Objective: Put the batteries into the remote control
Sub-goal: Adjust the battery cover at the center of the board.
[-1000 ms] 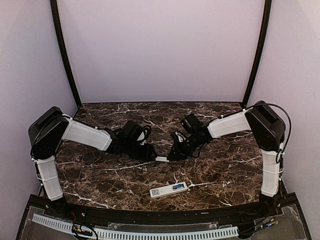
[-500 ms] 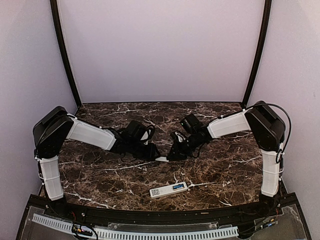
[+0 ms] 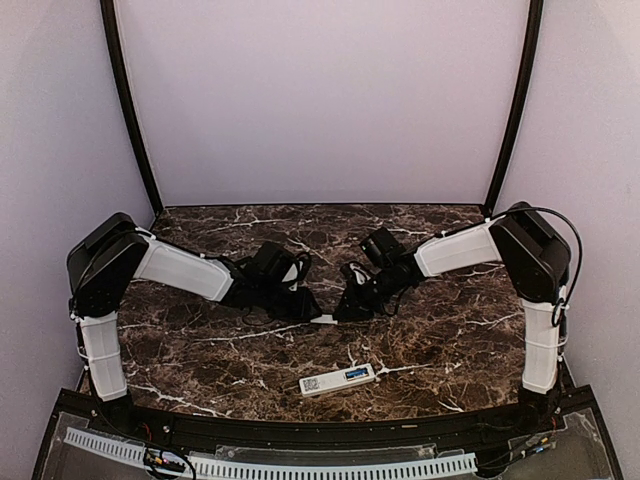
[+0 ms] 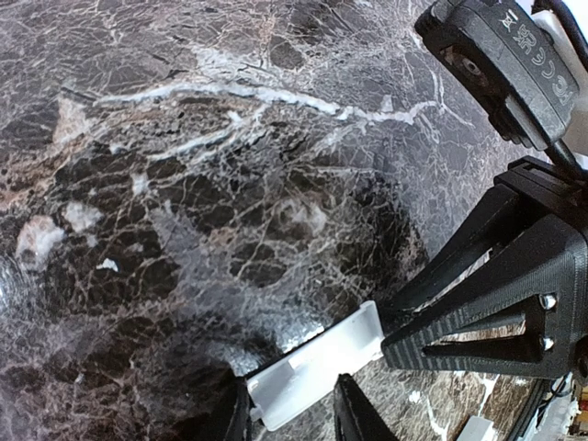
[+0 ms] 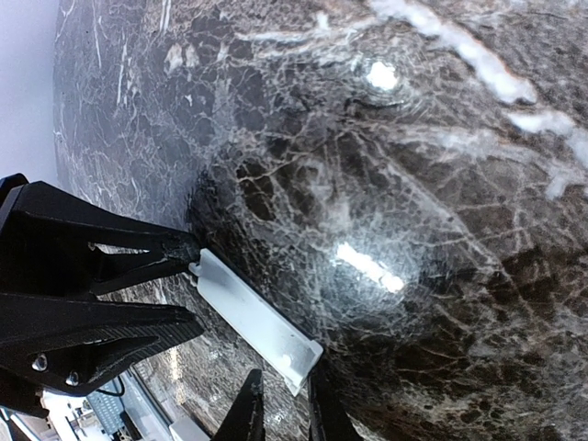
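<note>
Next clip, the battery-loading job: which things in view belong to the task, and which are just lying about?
Belongs to the job:
- remote control
- white cover plate, spanning between left claw and right claw
- batteries: blue, in the remote's open compartment

Just lying about:
- nothing beyond the marble table itself

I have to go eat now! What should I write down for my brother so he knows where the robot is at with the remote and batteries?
Right pincer: part open around one end of the white cover plate, over the middle of the table.
Left pincer: straddles the plate's other end; I cannot tell if it grips.
Remote control: lying alone near the front edge, nothing touching it.
Batteries: in the remote's open compartment.
Done: the plate is off and away from the remote.
Left to do: refit the plate.
</note>
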### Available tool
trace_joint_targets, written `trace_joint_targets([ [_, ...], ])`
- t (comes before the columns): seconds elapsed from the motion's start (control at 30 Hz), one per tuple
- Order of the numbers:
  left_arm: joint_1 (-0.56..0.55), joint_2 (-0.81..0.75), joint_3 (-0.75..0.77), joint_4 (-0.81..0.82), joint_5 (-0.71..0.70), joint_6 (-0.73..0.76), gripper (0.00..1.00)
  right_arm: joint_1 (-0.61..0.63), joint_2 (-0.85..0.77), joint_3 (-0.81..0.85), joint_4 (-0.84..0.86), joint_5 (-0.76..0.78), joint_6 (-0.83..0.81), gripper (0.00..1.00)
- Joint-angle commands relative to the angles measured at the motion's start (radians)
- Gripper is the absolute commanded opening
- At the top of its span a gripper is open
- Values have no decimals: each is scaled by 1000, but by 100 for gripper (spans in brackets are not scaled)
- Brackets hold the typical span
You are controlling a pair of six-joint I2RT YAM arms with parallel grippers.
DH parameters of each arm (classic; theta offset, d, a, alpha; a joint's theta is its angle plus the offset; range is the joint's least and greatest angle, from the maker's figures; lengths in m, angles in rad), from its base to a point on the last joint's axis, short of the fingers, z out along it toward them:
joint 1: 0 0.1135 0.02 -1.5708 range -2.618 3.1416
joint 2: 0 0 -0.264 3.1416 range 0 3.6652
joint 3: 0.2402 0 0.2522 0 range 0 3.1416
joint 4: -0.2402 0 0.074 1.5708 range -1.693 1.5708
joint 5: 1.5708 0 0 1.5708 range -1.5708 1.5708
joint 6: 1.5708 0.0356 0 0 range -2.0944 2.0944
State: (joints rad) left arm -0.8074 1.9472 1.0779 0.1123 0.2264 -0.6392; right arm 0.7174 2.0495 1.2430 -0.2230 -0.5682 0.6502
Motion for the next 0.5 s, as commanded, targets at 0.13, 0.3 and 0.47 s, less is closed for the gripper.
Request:
trace_joint_targets([
  [0.13, -12, 0, -38, -47, 45, -32, 27, 25, 34, -39, 0, 32, 18, 14],
  [0.3, -12, -26, -50, -15, 53, -44, 27, 24, 30, -43, 10, 19, 27, 14],
  [0.47, -11, -60, -59, -1, 51, -47, 27, 25, 22, -45, 8, 21, 27, 14],
])
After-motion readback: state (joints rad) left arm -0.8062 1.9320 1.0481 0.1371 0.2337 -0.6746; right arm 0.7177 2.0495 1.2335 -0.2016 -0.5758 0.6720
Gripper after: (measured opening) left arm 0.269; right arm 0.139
